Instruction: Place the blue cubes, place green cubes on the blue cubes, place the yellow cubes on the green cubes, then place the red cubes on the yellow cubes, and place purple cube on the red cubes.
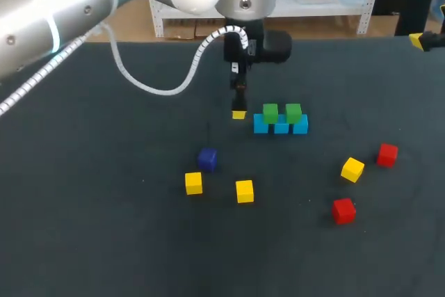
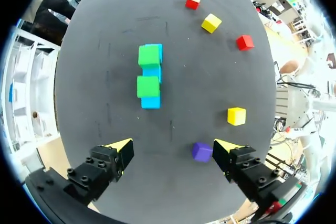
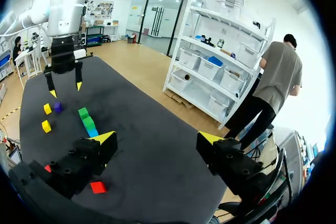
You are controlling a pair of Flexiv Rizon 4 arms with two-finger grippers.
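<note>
Three blue cubes (image 1: 280, 126) form a row at mid-table, with two green cubes (image 1: 270, 112) (image 1: 293, 112) on top. My left gripper (image 1: 238, 112) hangs open just left of that row and holds nothing. In its wrist view, the left gripper (image 2: 173, 148) has the green-topped row (image 2: 148, 72) ahead of it and the purple cube (image 2: 201, 151) close to one fingertip. Loose on the table are the purple cube (image 1: 207, 159), three yellow cubes (image 1: 193, 183) (image 1: 244, 191) (image 1: 352, 169) and two red cubes (image 1: 387, 154) (image 1: 343, 211). My right gripper (image 3: 157, 138) is open and empty, off at the table's far right.
The black table (image 1: 104, 193) has wide bare areas at the left and front. The left arm's white cable (image 1: 160, 88) hangs over the back left. A tip of the right gripper (image 1: 417, 39) shows at the back right edge.
</note>
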